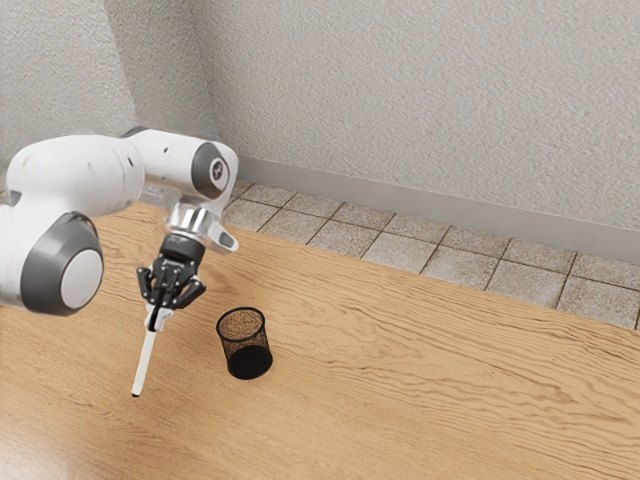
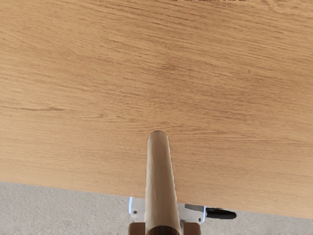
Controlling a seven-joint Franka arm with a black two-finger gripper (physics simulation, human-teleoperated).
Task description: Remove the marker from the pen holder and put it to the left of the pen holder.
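marker [image 1: 144, 360] in my claw [image 1: 157, 316], pinched near its upper end and out of the pen holder [image 1: 246, 350], slanting down to a dark tip. it hangs toward the exterior view's left of the holder, well in from the counter's [image 1: 420, 380] long edge by the tiled floor [image 1: 395, 250]; i cannot tell whether the tip touches the wood. the holder stands upright, apart from the marker.

what i judge is left is to lower it, lay it down and let go, and that is where it could go wrong. with the grip so near one end, a fast descent would jam the tip into the counter and make the barrel pivot or slip in my pinch. if i let go while it stands this steep, it would topple, and a round body could roll off toward an edge or into the holder. a sideways swing toward the holder could knock that light mesh over. so i would come down slowly, tip it flatter, and open gently.
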